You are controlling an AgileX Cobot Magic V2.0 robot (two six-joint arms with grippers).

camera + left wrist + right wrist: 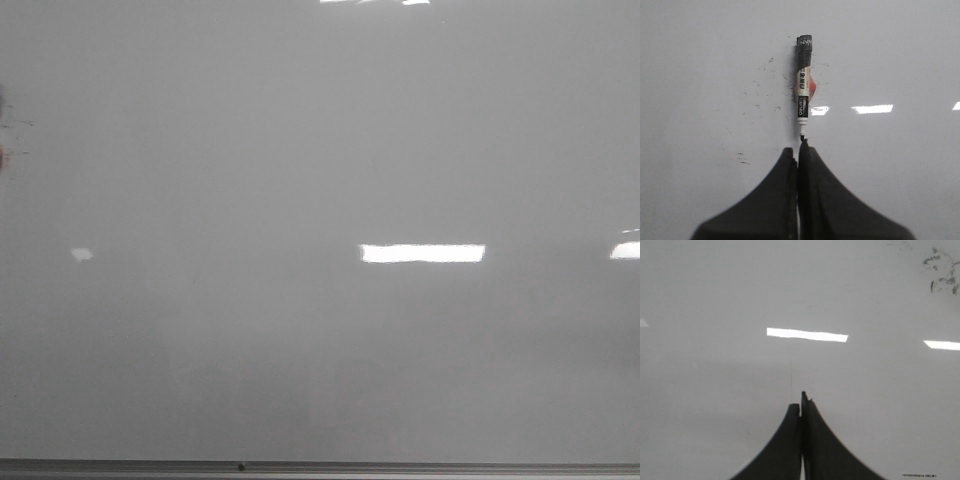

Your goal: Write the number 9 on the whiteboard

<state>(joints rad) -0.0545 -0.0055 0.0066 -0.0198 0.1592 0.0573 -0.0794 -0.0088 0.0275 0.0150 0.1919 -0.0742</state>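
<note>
Whiteboard (300, 350), glossy pale grey, bears no 9; a white black-capped marker (803, 85) lies lengthwise, tip toward the shut left gripper (799, 149) (right gripper (801, 407) likewise closed, empty). A grey metal rail (400, 467) edges the board.

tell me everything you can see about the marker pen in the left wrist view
The slim white plastic whiteboard marker has a dark grey-black end section and black printed lettering along its white barrel. Its uncapped fine black tip points toward the closed black left gripper, just short of the fingertips; contact cannot be told. It lies lengthwise against the glossy pale grey whiteboard, with scattered black ink specks beside it and a small red patch at its side.
</note>
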